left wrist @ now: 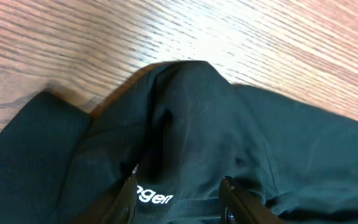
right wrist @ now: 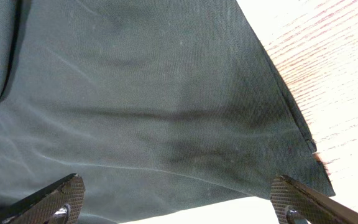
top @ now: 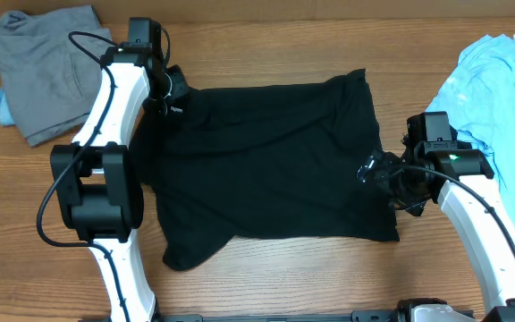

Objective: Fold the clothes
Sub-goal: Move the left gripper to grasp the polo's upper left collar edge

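Note:
The black shirt [top: 266,161] of the clothes lies spread flat across the middle of the table. My left gripper [top: 170,97] is above its upper left corner, by the white logo [left wrist: 154,198]. Its fingers [left wrist: 179,183] stand apart over a raised fold of black cloth, without pinching it. My right gripper [top: 375,174] sits at the shirt's right edge. In the right wrist view it [right wrist: 178,186] is wide open, the black fabric [right wrist: 142,106] lying just beyond the fingertips with its edge between them.
A grey garment [top: 47,63] is bunched at the back left corner, with a bit of light blue cloth [top: 1,107] beneath it. A light blue T-shirt [top: 499,98] lies at the right edge. Bare wood [top: 266,45] shows behind the shirt.

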